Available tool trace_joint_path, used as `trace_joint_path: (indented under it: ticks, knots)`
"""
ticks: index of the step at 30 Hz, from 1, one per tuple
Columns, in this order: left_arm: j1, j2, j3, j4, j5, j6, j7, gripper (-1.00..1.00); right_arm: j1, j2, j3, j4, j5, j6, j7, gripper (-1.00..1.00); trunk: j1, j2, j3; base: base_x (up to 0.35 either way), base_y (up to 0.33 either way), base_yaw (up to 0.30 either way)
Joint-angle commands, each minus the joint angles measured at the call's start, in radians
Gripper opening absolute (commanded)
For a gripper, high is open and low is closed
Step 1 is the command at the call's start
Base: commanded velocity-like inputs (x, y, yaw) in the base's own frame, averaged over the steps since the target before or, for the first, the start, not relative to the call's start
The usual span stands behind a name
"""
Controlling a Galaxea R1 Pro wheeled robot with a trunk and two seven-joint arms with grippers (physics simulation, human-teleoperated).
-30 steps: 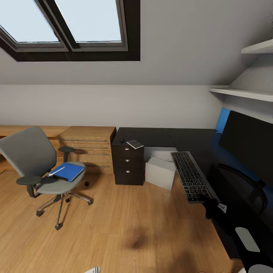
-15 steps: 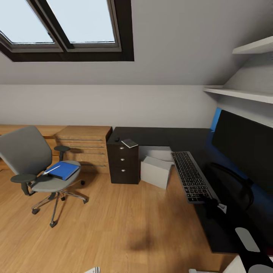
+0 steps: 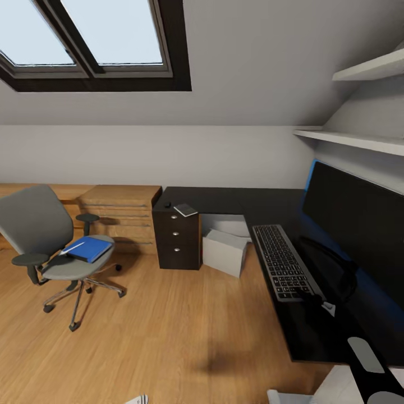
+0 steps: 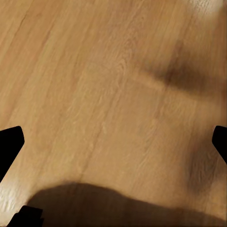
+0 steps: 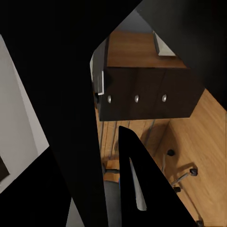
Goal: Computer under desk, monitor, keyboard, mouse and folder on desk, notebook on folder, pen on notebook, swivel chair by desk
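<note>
The black desk (image 3: 224, 200) runs from its drawer unit (image 3: 177, 238) to the right, where the monitor (image 3: 359, 221) stands. My right gripper (image 3: 314, 306) is shut on the near end of the keyboard (image 3: 280, 259), holding it just over the desk in front of the monitor. The notebook (image 3: 185, 210) and the mouse (image 3: 167, 205) lie above the drawers. The grey computer (image 3: 224, 252) sits under the desk. At the left the swivel chair (image 3: 33, 224) carries the blue folder (image 3: 88, 248) with the pen (image 3: 72, 247) on it. My left gripper (image 4: 113, 146) hangs open over bare floor.
A light-wood drawer chest (image 3: 120, 216) stands between chair and desk. Wall shelves (image 3: 348, 137) hang above the monitor, and a blue panel (image 3: 310, 174) is behind it. Wooden floor (image 3: 168, 325) spreads between me and the chair. The right wrist view looks at the drawer knobs (image 5: 136, 98).
The whole head view has slid left, so the camera moved rightward. The keyboard kept its place by my right gripper and now hangs over the desktop instead of past its edge.
</note>
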Motion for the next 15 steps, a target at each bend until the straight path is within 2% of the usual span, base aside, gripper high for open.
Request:
trace_joint_path:
  ticks: [1, 9, 12, 13, 15]
  knots:
    - [-0.001, 0.0, 0.001, 0.0, 0.01, -0.002, -0.002, 1.0, -0.001, 0.0, -0.004, 0.002, -0.005, 0.008, 0.001, -1.0, 0.0, -0.001, -0.001, -0.039, -0.054, 0.0]
    - [-0.001, 0.0, 0.001, 0.0, 0.01, -0.002, -0.002, 1.0, -0.001, 0.0, -0.004, 0.013, -0.005, 0.006, -0.002, -1.0, 0.0, -0.001, -0.001, -0.011, -0.015, 0.0]
    - [-0.001, -0.001, 0.001, 0.0, 0.01, -0.002, -0.002, 1.0, -0.001, 0.0, -0.004, 0.013, -0.005, -0.032, -0.011, -1.0, 0.0, -0.001, -0.001, -0.001, -0.001, 0.0]
    - [-0.001, -0.001, 0.001, 0.0, 0.01, -0.002, -0.002, 1.0, -0.001, 0.0, -0.004, 0.013, -0.005, -0.052, -0.023, -1.0, 0.0, -0.001, -0.001, 0.0, 0.0, 0.0]
    - [-0.001, -0.001, 0.001, 0.0, 0.01, -0.002, -0.002, 1.0, -0.001, 0.0, -0.003, 0.013, -0.005, -0.084, -0.093, -1.0, 0.0, -0.001, -0.001, 0.0, 0.0, 0.0]
